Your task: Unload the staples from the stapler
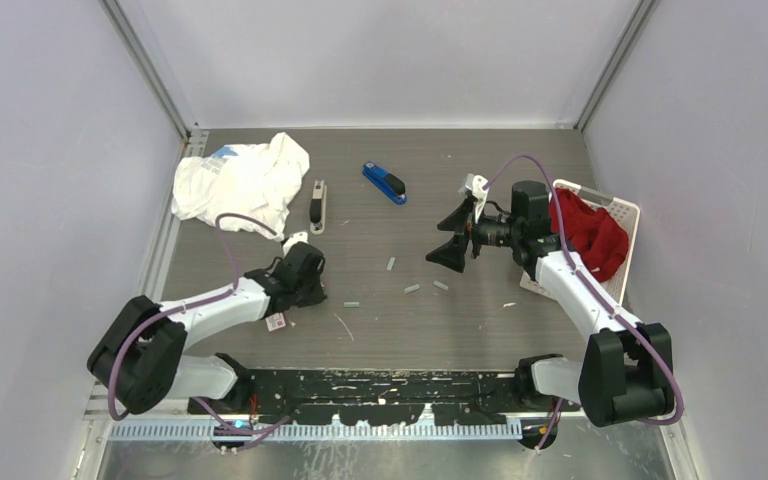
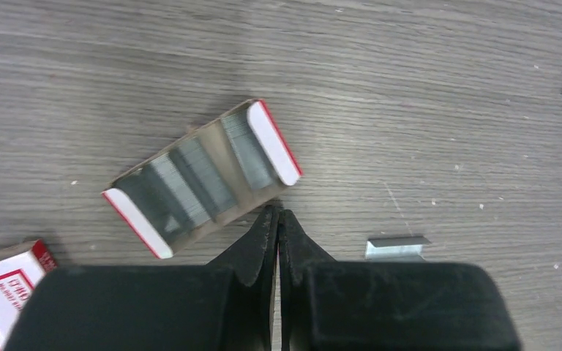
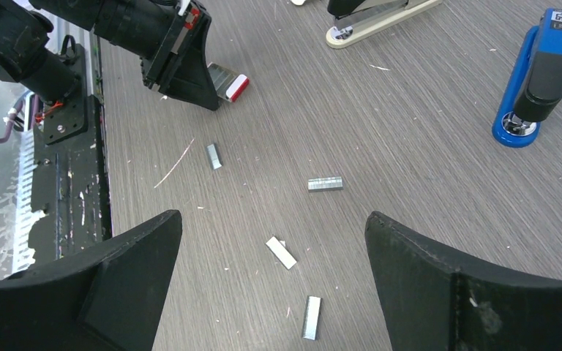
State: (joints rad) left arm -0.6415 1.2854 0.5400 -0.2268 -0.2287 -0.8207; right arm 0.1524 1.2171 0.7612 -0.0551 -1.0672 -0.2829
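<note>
Several short silvery staple strips lie loose on the table [image 1: 412,289], [image 3: 325,183], [image 3: 282,252], [image 2: 397,246]. The blue stapler [image 1: 384,183] lies closed at the back middle, and it also shows in the right wrist view [image 3: 534,80]. A beige-and-black stapler [image 1: 317,205] lies to its left. My left gripper [image 2: 278,212] is shut and empty, low over the table, its tips at the edge of an open card tray of staples [image 2: 205,175]. My right gripper [image 3: 272,223] is wide open and empty, held above the loose strips.
A small red-and-white staple box [image 2: 0,292] lies by the left gripper. A white cloth [image 1: 240,180] lies at the back left. A white basket [image 1: 625,215] with a red cloth [image 1: 590,235] stands at the right. Walls enclose the table.
</note>
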